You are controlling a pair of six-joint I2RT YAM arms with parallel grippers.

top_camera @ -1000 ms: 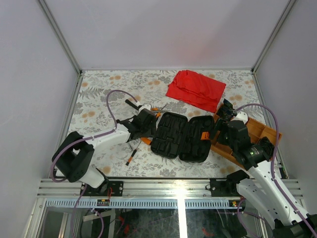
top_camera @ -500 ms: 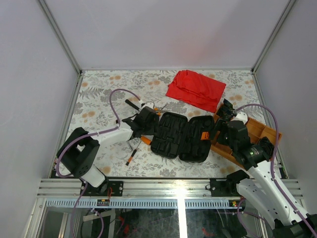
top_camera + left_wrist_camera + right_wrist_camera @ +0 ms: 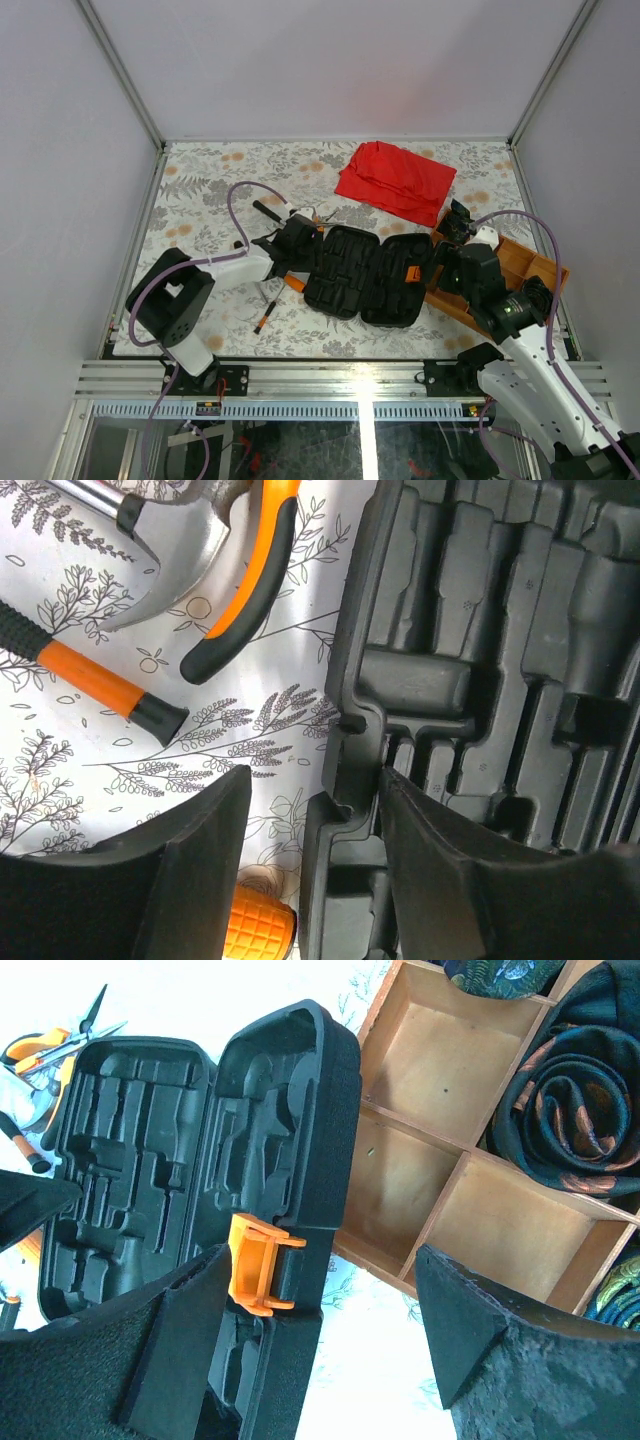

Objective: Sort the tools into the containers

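Nothing sorted yet. The open black tool case [image 3: 365, 275] lies mid-way across the counter [image 3: 200, 190], visible moulded slots empty, orange latch [image 3: 255, 1265] at its right edge. Hammer [image 3: 170, 540], pliers [image 3: 250, 570] and slim screwdrivers [image 3: 265, 318] lie loose left of it. Left claw [image 3: 312, 785] closing, straddling the case's left rim. Right claw [image 3: 322, 1260] released, empty, above the latch.

The case [image 3: 365, 275] lies with tools [image 3: 264, 318] at its left, tray [image 3: 520, 262] at its right, cloth [image 3: 395, 180] behind.

Black case [image 3: 365, 275] bears an orange latch [image 3: 256, 1264]; cloth [image 3: 395, 182] is red, table [image 3: 200, 190] floral.
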